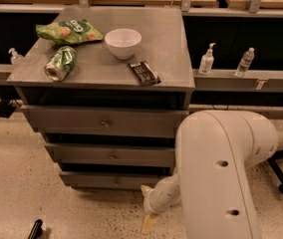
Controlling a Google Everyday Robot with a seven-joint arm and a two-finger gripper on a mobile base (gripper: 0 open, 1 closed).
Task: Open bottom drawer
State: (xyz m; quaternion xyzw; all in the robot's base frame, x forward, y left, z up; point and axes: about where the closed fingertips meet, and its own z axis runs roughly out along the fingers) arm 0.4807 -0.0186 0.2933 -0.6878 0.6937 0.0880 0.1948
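The bottom drawer is the lowest of three grey drawer fronts of the cabinet, thin and flat with a small knob near its middle. It looks shut. My gripper hangs low by the floor, just in front of the drawer's right end and to the right of the knob. Its two tan fingers stand apart, one above the other, and hold nothing. My white arm fills the lower right and hides the cabinet's right lower corner.
On the cabinet top lie a white bowl, a green chip bag, a crushed green can and a dark snack bar. A soap bottle and a water bottle stand on the right ledge.
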